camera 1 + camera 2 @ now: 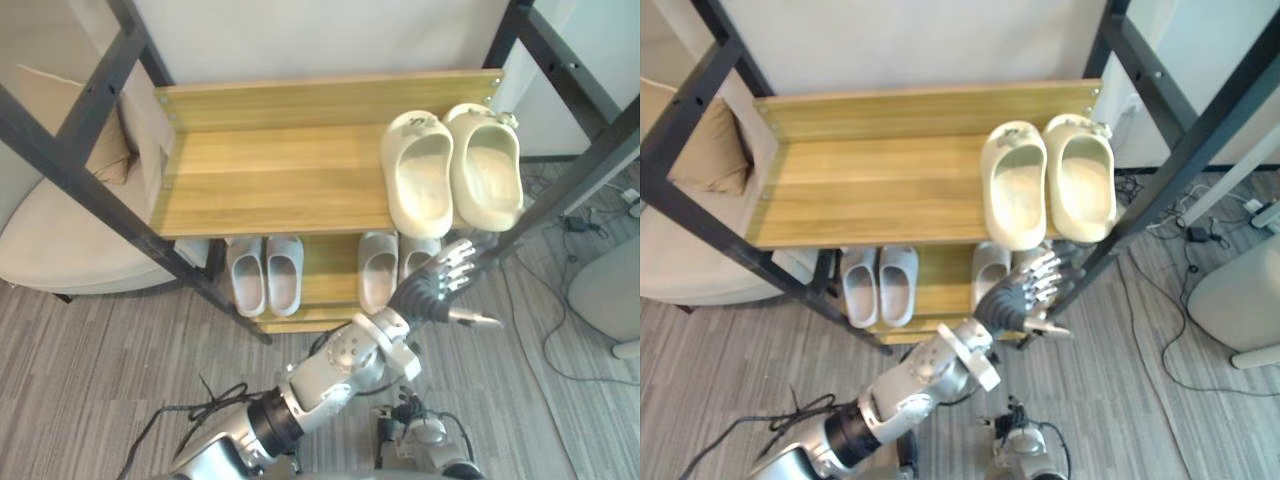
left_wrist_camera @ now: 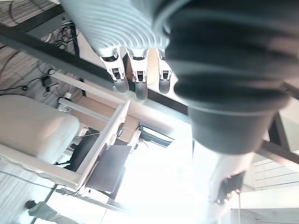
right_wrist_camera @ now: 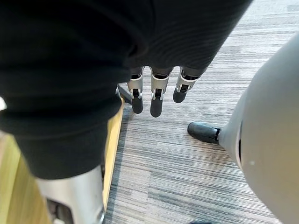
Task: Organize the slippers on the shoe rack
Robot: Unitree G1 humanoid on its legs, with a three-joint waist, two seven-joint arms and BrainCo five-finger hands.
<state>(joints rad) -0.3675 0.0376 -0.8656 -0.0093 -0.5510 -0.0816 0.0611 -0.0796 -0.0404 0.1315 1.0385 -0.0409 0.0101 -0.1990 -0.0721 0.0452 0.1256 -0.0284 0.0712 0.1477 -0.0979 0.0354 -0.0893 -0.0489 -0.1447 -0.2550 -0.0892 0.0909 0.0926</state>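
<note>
The left hand (image 1: 432,291) is held with its fingers straight and spread apart, nothing gripped, just in front of the right end of the shoe rack (image 1: 320,98). Just beyond it, the cream slippers (image 1: 452,172) are set side by side at the right of the top shelf (image 1: 270,180). On the lower shelf (image 1: 325,272), grey slippers (image 1: 266,275) are seen at left and a second grey pair (image 1: 377,268) at right. The right hand (image 3: 157,93) is hung over the floor (image 3: 187,177), fingers straight, empty.

The top shelf (image 1: 260,180) lies bare at left and middle; 2 cream slippers (image 1: 420,185) fill its right end. On the lower shelf (image 1: 330,265) 2 pale pairs (image 1: 283,272) leave a gap between them; black frame posts (image 1: 90,185) slant across both sides
</note>
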